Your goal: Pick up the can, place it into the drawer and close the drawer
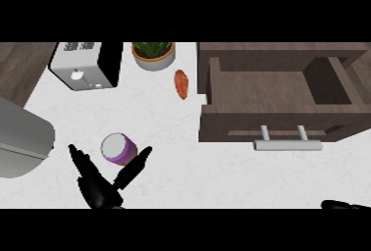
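Fingers (80, 159) and thumb of the left hand (101, 188) spread wide in a V on either side of the purple can (118, 148), straight and not closed round it; the thumb tip lies just beside the can's lower right. The can stands on the white counter (181, 166), well apart from the open wooden drawer (279, 90), which holds nothing visible, its metal handle (287, 143) facing the robot. Beyond the can sit a toaster (85, 66), a potted plant (153, 54) and an orange-red vegetable (181, 84). Only a sliver of the right hand (344, 204) shows, below the drawer; finger state cannot be told.
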Tool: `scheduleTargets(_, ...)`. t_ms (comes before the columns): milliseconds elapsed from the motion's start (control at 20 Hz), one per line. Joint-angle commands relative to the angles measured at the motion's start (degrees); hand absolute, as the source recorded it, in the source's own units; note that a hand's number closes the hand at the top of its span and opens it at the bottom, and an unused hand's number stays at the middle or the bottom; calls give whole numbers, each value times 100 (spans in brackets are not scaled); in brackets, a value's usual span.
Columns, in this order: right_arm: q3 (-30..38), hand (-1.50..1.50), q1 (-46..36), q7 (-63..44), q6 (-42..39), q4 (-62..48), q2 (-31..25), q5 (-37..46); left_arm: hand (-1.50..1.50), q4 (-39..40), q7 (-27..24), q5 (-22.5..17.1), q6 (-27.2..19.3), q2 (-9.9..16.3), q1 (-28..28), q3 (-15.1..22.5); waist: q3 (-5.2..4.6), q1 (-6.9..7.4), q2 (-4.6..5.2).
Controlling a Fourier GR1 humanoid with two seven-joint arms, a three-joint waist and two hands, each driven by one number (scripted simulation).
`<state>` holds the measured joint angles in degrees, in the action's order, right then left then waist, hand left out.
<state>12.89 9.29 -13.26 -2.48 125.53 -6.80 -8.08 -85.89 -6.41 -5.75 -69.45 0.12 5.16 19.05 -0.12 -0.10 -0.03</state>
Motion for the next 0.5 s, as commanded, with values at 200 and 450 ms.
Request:
scheduleTargets(200, -103, -150, -20, -235, 109, 397, 173, 159, -150, 925, -2290, -2260, 586, -12, 142, -296, 2, 10, 1)
scheduleTargets(450, 426, -150, 25, 176, -263, -184, -19, -268, -150, 2036, -3490, -3488, 1161, -12, -405, -737, 4, -17, 7)
